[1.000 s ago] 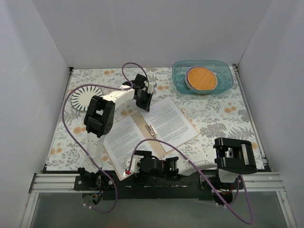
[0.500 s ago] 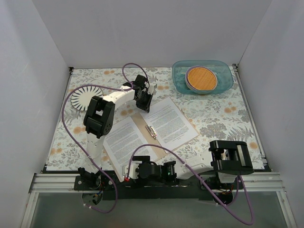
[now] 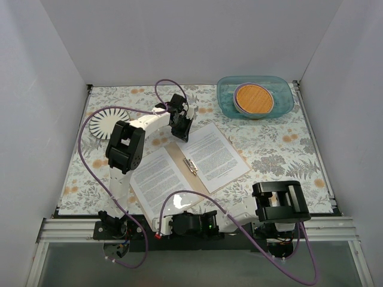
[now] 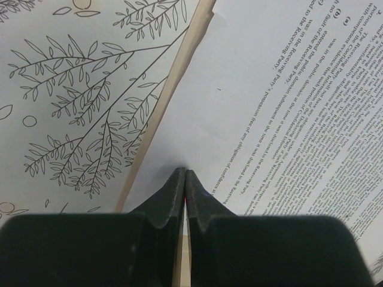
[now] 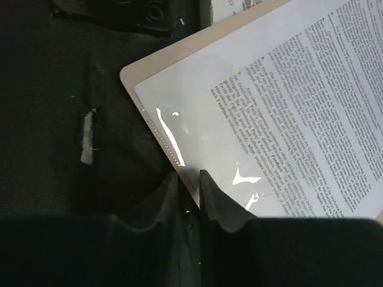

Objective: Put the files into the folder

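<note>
Sheets (image 3: 212,156) lay in the open folder (image 3: 178,154), left gripper (image 4: 185,172) closed tight over one, right gripper (image 5: 188,174) nearly closed at the folder's edge.

I saw a teal tub (image 3: 284,101) holding an orange disc (image 3: 253,98), and a white striped disc (image 3: 103,124), on floral cloth (image 3: 281,149).

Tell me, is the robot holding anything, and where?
It cannot be told. The left gripper is shut, tips over a printed sheet beside the folder's far edge. The right gripper's tips straddle the folder's near edge, but no real pinch shows.
</note>
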Tool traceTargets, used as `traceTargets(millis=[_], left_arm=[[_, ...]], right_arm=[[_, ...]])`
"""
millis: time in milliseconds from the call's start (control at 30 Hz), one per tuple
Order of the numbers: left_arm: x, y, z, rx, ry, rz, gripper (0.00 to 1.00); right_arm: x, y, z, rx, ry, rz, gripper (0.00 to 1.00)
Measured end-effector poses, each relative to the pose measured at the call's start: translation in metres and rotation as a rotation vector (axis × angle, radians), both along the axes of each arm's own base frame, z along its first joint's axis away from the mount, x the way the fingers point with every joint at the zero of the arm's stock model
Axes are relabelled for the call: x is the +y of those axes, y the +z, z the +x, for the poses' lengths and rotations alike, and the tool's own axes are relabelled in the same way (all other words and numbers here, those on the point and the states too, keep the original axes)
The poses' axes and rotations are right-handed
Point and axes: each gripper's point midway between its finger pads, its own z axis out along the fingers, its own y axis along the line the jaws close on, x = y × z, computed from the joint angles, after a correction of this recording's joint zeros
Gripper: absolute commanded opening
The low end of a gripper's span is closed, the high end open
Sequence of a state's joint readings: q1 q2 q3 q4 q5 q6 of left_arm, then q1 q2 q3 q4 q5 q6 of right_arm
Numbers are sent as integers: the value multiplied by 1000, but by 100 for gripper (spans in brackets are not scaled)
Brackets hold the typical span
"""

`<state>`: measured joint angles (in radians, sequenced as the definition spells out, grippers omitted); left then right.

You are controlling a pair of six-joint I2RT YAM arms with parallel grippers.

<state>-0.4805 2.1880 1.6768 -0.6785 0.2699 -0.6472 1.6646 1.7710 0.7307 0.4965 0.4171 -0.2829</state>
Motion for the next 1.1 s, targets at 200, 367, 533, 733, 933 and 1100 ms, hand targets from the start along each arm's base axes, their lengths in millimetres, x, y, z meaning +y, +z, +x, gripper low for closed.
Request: traceTargets(millis=[200, 367, 533, 733, 933, 1100], left_arm=[[0, 0, -1, 8, -13, 11, 0], [4, 2, -8, 42, -30, 35, 0], [9, 9, -15, 84, -42, 74, 0], [4, 37, 0, 34, -46, 58, 0], [17, 15, -12, 93, -35, 98, 0], [20, 2, -11, 119, -26, 113, 0]], right_arm=[[1, 7, 10, -66, -35, 19, 1], [-21, 25, 95, -195, -324, 34, 1], [-28, 53, 111, -213, -425, 94, 17], [-19, 67, 99, -146, -372, 119, 72], [-16, 61, 62, -38, -183, 88, 98], [-15, 50, 34, 21, -51, 35, 99]])
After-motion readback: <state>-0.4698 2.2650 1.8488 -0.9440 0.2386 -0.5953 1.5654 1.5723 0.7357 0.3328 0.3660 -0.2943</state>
